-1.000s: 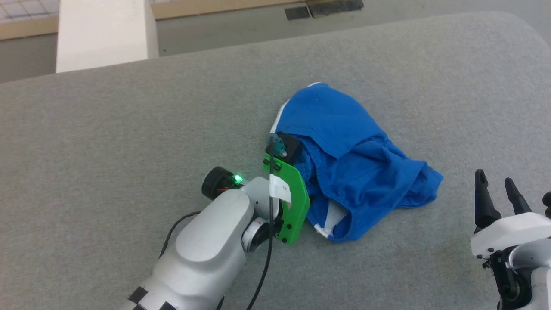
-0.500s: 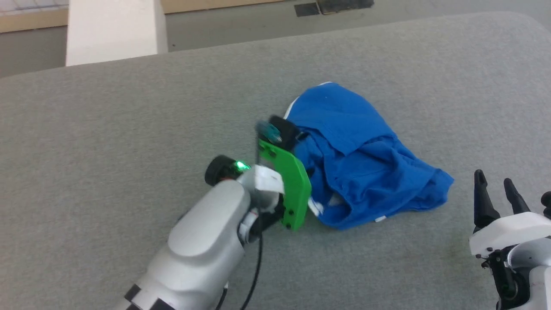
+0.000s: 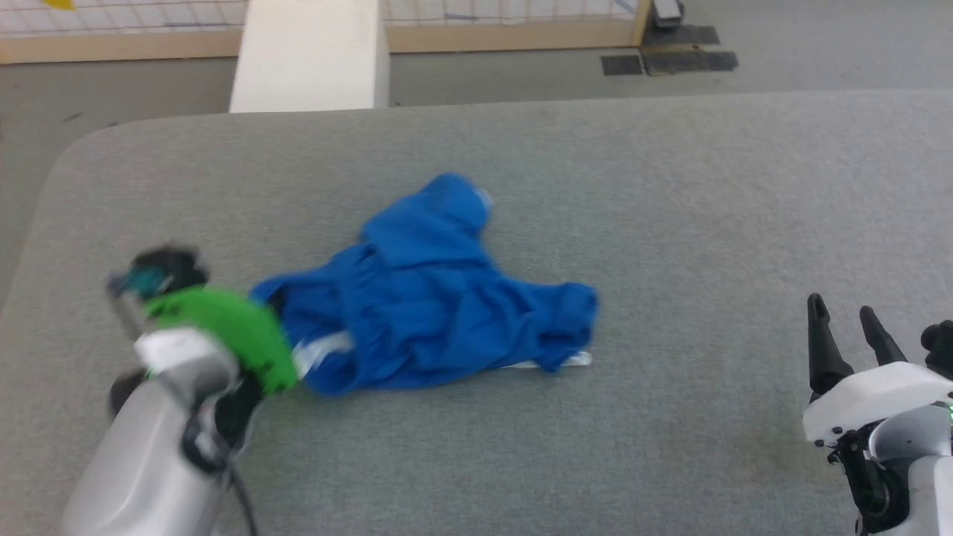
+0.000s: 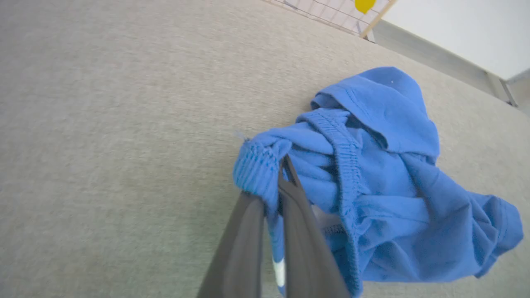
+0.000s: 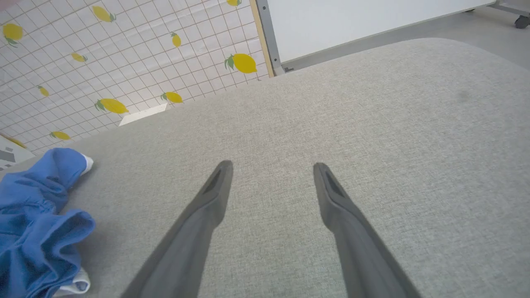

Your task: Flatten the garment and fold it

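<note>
WAISTBAND IN HAND: The left fingers (image 4: 287, 186), shut tight on a bunched corner of the elastic waistband (image 4: 345, 165), grip the garment (image 3: 439, 313) at its 9 o'clock edge in the head view. The rest of the blue shorts lies crumpled on the grey desk (image 3: 670, 223), left of centre. One leg is folded up toward 12 o'clock, and white hem trim (image 3: 551, 362) peeks out at the heap's 4 o'clock.

The step in hand looks like drawing the waistband sideways to spread the cloth. It is likely done best with a low, level pull toward 9 o'clock, so the heap unrolls and does not slide along whole. The pinch seems to take in several layers, which could drag everything together.

The right fingers (image 3: 826, 346) are spread wide with nothing in them. They hover over bare desk well apart from the garment, at about its 3 o'clock, and could usefully anchor the far end.
</note>
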Available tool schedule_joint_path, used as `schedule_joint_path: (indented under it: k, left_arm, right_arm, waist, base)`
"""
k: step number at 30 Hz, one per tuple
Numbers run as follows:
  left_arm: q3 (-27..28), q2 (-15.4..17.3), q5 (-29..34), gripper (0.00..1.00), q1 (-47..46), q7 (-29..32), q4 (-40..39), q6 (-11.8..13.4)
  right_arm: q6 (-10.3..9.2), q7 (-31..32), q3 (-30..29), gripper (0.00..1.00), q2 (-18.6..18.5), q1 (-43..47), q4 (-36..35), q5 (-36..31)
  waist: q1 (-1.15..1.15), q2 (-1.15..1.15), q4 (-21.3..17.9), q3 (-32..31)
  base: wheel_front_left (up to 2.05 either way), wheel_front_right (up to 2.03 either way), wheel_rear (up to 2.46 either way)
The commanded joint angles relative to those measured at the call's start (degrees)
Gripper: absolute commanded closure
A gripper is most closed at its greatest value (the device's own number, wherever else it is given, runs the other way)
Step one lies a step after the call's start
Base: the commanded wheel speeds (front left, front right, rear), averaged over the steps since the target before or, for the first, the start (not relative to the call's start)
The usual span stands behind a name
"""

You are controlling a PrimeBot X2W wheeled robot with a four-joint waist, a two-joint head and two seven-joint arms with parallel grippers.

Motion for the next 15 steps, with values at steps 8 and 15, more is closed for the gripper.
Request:
schedule_joint_path:
  k: [8, 15]
  left_arm:
    - [5.5, 1.3, -5.5, 0.00, 13.6, -1.7, -3.1, 3.2]
    - [9.9, 0.9, -4.9, 0.00, 16.1, -14.7, -10.6, -2.5]
  right_arm:
    - [0.28, 0.8, 1.1, 0.00, 0.0, 1.0, -0.6, -0.3]
    - [0.28, 1.4, 4.4, 0.00, 0.0, 1.0, -0.6, -0.4]
  waist:
    - [0.00, 0.00, 3.1, -1.9]
    - [0.00, 0.00, 3.0, -3.1]
  base:
    - [0.00, 0.00, 0.00]
    - [0.00, 0.00, 0.00]
